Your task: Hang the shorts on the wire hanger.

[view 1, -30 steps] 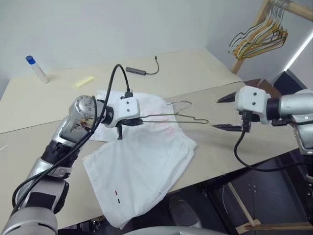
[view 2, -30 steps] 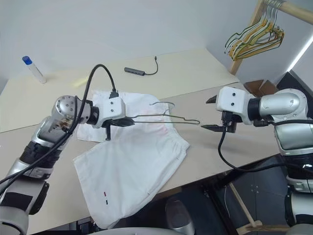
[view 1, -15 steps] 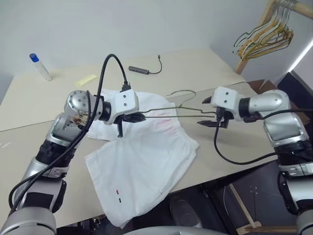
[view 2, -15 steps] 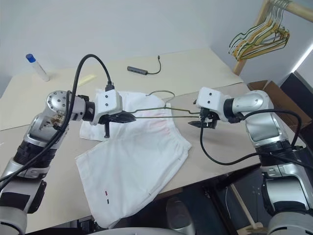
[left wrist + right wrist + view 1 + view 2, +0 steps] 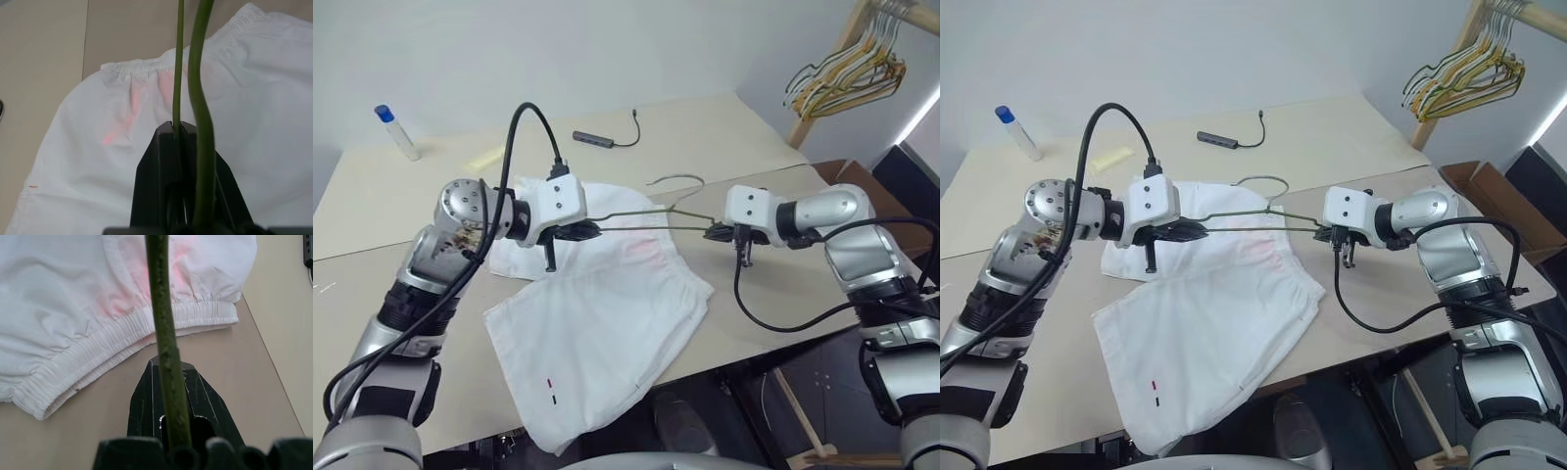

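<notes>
On the left, the left gripper [image 5: 587,231] is pinched on one end of the hanger [image 5: 646,211], with two green wire strands running through its black fingers [image 5: 161,181] in the left wrist view. It holds that end up over the shorts [image 5: 607,313], which lie flat on the table [image 5: 705,137], waistband toward the right, one leg reaching to the near table edge. A faint pink smudge sits just under the wire.

In the middle, the hanger hangs clear of the cloth, its hook [image 5: 675,182] curling toward the far side.

On the right, the right gripper [image 5: 717,233] is pressed together on the hanger's other corner; in the right wrist view the wire runs straight up from its fingers [image 5: 166,396], with the waistband just beyond.

The step in hand looks like settling a two-handed hold on the hanger before bringing it to the shorts. To do it well, both grips should stay firm and level, since thin wire can twist or slide between the pads. The hands ought to move together, so the frame does not bend. Lowering it toward the waistband, keep the bottom bar low and parallel to the table; the loose cloth may bunch if pushed.
</notes>
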Available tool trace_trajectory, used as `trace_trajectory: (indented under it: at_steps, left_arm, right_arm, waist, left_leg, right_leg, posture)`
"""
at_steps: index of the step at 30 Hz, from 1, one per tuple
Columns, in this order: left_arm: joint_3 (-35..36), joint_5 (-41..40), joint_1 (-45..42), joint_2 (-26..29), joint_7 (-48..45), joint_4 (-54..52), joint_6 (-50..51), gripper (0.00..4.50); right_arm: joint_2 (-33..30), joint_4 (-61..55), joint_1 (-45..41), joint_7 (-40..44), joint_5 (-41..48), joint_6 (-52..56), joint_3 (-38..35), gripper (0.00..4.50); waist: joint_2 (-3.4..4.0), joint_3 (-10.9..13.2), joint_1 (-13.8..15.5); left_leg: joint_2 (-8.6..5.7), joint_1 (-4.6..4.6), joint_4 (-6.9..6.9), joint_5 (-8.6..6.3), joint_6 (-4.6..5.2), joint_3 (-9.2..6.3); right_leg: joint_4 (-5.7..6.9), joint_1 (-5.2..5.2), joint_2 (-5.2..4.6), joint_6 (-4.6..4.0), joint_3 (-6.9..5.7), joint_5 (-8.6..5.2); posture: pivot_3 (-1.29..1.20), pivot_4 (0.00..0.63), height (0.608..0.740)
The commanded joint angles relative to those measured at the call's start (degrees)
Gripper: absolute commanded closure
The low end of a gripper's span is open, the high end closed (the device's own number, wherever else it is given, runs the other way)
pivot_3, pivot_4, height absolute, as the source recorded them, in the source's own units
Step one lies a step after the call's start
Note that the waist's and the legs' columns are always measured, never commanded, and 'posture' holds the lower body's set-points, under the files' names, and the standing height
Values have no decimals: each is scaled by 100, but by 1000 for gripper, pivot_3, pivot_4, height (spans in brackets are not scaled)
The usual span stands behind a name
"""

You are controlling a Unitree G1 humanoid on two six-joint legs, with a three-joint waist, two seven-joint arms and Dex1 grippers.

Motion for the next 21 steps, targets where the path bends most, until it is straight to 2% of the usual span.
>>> trace_trajectory:
  at_steps: [1,6,9,12,15,18,21]
  left_arm:
    - [110,-141,26,6,-169,6,-622,4245]
    - [336,-469,84,-6,-631,570,-1672,2845]
    - [554,-589,-25,-131,-450,891,-1797,1989]
    - [829,-675,-75,-179,-216,1164,-1824,935]
    - [1186,-879,23,-232,40,1222,-1658,68]
    - [1728,-1455,416,-501,606,645,-1050,23]
    - [1963,-2190,997,-442,349,-209,-520,23]
  right_arm:
    - [-152,-267,26,78,205,-70,-296,4499]
    - [-411,-769,466,260,555,179,-544,4500]
    - [-613,-1247,984,231,881,602,-886,4500]
    - [-827,-1913,1698,176,1385,1374,-1403,4500]
    - [-973,-2530,2504,29,1864,2165,-1977,4500]
    - [-984,-2935,3325,-220,2412,3304,-2594,4500]
    - [-954,-2850,3640,-447,3005,4700,-2935,4500]
  waist:
    - [0,0,5]
    - [0,-1,30]
    - [1,-1,100]
    - [1,-2,139]
    - [-1,-4,161]
    - [3,-30,196]
    - [3,-61,185]
  left_leg:
    - [-1,1,0,0,0,0]
    - [-2,0,0,0,0,-2]
    - [-2,-1,3,0,0,-1]
    - [-3,-2,6,0,1,-1]
    - [-4,-5,7,0,1,-2]
    - [-4,-8,9,-1,2,-4]
    - [9,-8,8,-3,5,-3]
  right_leg:
    - [0,0,-1,0,0,0]
    - [0,0,-5,0,-2,0]
    - [1,0,-6,0,-3,0]
    - [0,0,-5,0,-4,0]
    - [-1,1,-6,1,-5,0]
    - [-3,2,-8,2,-6,1]
    - [-2,2,-8,3,-2,1]
  posture:
    - [-151,0,740]
    - [-158,0,740]
    - [-160,0,740]
    - [-168,0,740]
    - [-180,0,740]
    - [-183,0,740]
    - [-183,0,740]
